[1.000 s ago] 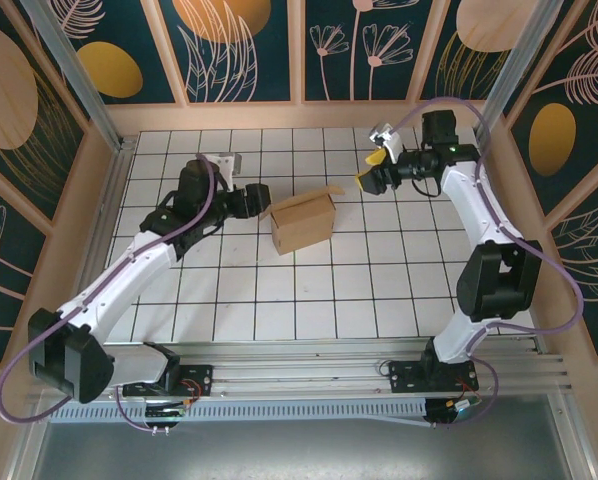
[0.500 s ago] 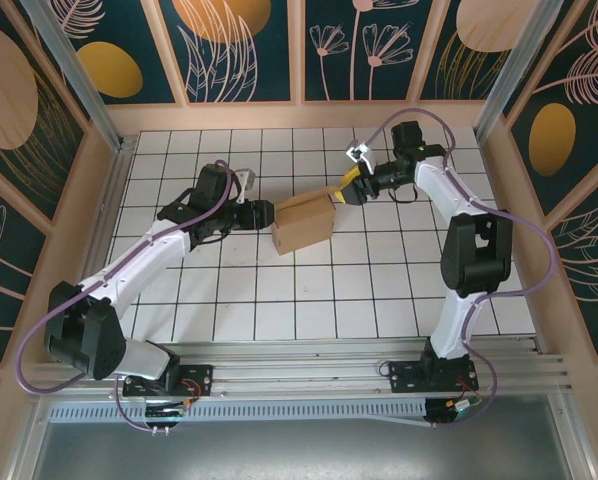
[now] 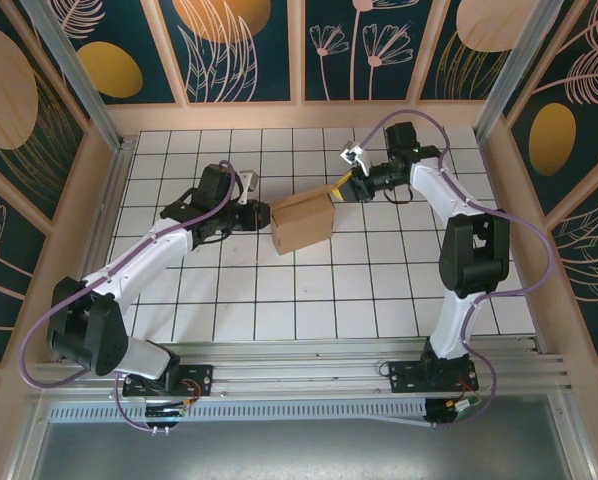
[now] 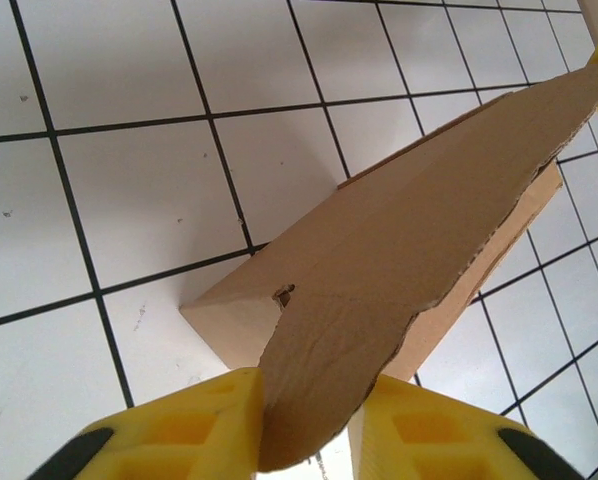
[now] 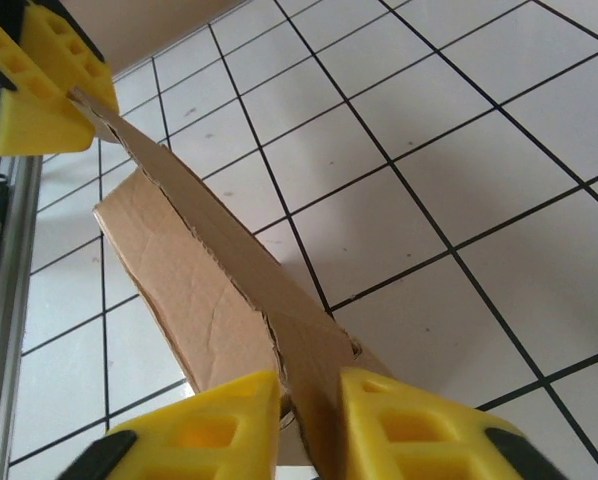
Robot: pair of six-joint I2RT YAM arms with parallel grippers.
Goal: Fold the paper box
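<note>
The paper box (image 3: pixel 304 225) is a tan cardboard block lying near the middle of the tiled table, with a long flap raised along its top. My left gripper (image 3: pixel 263 214) sits at its left end. In the left wrist view the flap (image 4: pixel 399 240) runs down between the yellow fingers (image 4: pixel 179 435) of that gripper (image 4: pixel 307 432), which is closing on it. My right gripper (image 3: pixel 341 190) is at the box's far right corner. In the right wrist view the cardboard (image 5: pixel 199 280) sits between the fingertips (image 5: pixel 409 425) of that gripper (image 5: pixel 311 425).
The white tiled table (image 3: pixel 379 290) is bordered by tan walls and metal rails; an aluminium rail (image 3: pixel 309 375) runs along the near edge. The left gripper's yellow finger (image 5: pixel 39 80) appears at the flap's far tip in the right wrist view.
The right arm swung in from the right and is closing on the flap at the box's right corner. The left gripper came down at the box's left end. The box has barely shifted.
</note>
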